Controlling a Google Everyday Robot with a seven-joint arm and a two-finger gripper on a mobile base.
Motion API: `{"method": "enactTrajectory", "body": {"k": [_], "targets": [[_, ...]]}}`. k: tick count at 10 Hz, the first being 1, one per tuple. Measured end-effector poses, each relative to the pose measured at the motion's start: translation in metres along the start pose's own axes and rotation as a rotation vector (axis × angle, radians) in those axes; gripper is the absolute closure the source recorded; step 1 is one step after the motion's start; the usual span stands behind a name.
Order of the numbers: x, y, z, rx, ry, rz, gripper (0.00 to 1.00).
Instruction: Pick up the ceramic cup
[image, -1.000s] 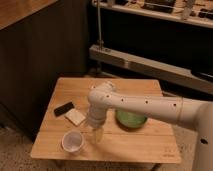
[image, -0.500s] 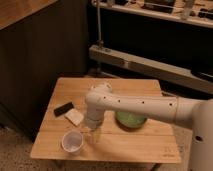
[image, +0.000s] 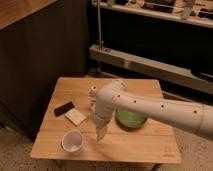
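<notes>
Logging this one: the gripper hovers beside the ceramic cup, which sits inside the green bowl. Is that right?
Not quite. The camera view shows the ceramic cup standing on the table near its front edge, apart from the green bowl, not inside it. The gripper does hover beside the cup, jaws open.

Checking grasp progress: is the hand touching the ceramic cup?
Apart. The camera view shows bare table between the ceramic cup and the hand beside it.
</notes>
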Motion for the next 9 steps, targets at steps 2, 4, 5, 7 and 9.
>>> {"method": "enactTrajectory", "body": {"k": [2, 4, 5, 7, 9], "targets": [[0.003, 0.001, -0.025, 0.054, -0.039, -0.028, 0.34], [-0.002, 0.005, -0.027, 0.059, -0.089, -0.073, 0.34], [-0.012, 0.012, -0.023, 0.045, -0.108, -0.116, 0.34], [-0.041, 0.022, -0.009, 0.000, -0.101, -0.221, 0.34], [-0.058, 0.024, 0.004, -0.038, -0.039, -0.302, 0.34]]}}
